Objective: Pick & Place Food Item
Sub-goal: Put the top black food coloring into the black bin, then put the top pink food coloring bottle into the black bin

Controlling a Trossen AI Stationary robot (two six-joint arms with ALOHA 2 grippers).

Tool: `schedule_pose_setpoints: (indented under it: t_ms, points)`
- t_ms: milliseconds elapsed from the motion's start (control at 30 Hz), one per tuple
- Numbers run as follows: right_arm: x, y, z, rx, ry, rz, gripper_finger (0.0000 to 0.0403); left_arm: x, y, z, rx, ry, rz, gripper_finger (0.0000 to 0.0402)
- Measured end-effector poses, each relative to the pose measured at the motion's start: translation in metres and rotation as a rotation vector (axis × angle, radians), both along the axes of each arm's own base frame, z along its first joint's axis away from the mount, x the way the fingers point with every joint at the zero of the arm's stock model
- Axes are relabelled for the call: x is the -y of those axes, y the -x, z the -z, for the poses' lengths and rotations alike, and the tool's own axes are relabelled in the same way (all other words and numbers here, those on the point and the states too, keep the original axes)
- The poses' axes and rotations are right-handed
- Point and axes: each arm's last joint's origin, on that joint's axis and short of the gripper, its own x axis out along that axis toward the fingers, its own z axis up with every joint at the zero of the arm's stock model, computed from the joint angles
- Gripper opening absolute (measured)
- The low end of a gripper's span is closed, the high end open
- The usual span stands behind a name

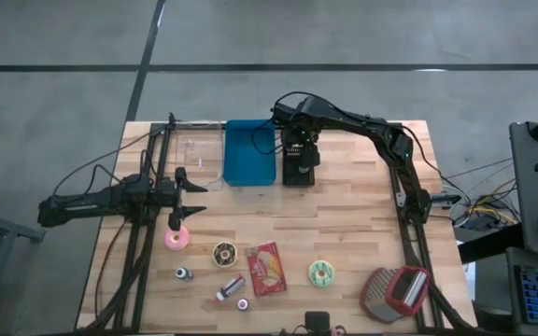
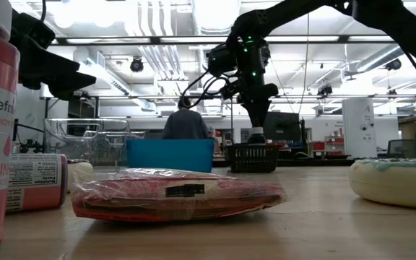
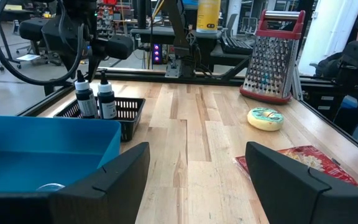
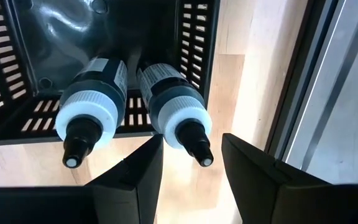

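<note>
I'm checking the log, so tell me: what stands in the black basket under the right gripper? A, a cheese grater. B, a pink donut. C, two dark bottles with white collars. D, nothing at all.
C: the right wrist view shows two dark bottles standing side by side in the black basket, with the right gripper just above one of them.

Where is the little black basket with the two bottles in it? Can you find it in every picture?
High view: the black slotted plastic basket sits beside the blue bin, under the right gripper.
Low view: far back, right of the blue bin.
Left wrist view: at left, behind the blue bin, holding two dark bottles.
Right wrist view: fills the top, bottles inside.
Shared landmark: the two white-collared bottles.
</note>
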Motion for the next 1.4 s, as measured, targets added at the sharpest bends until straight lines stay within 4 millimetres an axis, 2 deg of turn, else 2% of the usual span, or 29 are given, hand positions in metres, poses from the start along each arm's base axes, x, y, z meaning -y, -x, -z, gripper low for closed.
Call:
schedule_pose_setpoints:
  t_ms: [267, 667, 867, 1133, 1267, 1400]
  points:
    - [-0.002, 0.005, -0.004, -0.025, -0.008, 0.016, 0.0162, 0.000, 0.000, 0.000, 0.000, 0.000, 0.000, 0.0273]
    - [-0.007, 0.014, -0.028, 0.015, 0.044, 0.069, 0.0162, 0.000, 0.000, 0.000, 0.000, 0.000, 0.000, 0.0273]
    - [-0.017, 0.023, -0.059, 0.136, 0.060, 0.152, 0.0162, 0.000, 0.000, 0.000, 0.000, 0.000, 0.000, 0.0273]
    - [-0.047, 0.041, -0.124, 0.415, 0.070, 0.319, 0.0148, 0.000, 0.000, 0.000, 0.000, 0.000, 0.000, 0.0273]
    - [-0.065, 0.048, -0.152, 0.623, -0.037, 0.332, 0.0140, 0.000, 0.000, 0.000, 0.000, 0.000, 0.000, 0.0273]
    - [-0.086, 0.042, -0.164, 0.786, -0.227, 0.213, 0.0135, 0.000, 0.000, 0.000, 0.000, 0.000, 0.000, 0.0273]
